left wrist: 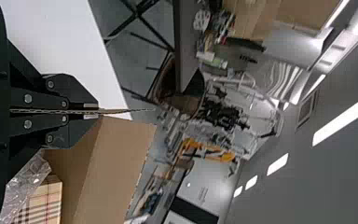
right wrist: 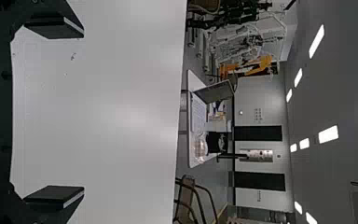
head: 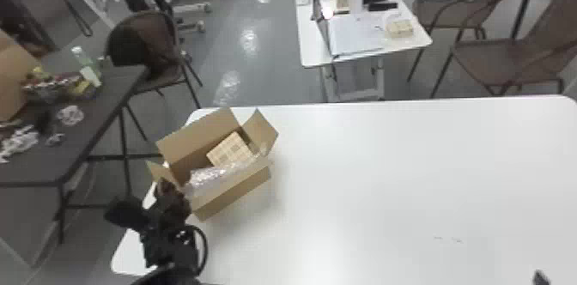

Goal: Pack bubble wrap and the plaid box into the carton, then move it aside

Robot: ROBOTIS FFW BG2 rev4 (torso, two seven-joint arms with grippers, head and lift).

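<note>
One carton (head: 234,196) sits at the desk's (head: 386,177) far left corner in the head view, bubble wrap (head: 214,175) along its near wall, plaid box (head: 231,150) just beyond. The left hand (head: 171,196) is at its left end; the right hand (head: 542,277) is well apart. Packing looks done, moving aside nearly so; next, probably, ease the grip without dragging the carton off the edge.

Left wrist view: the left hand is clamped on a cardboard flap (left wrist: 126,111), both packed things close beside it.

Right wrist view: the right hand's fingers stand wide apart, holding nothing.

In carton (head: 198,136), wrap (head: 214,177) perhaps against box (head: 232,150)
</note>
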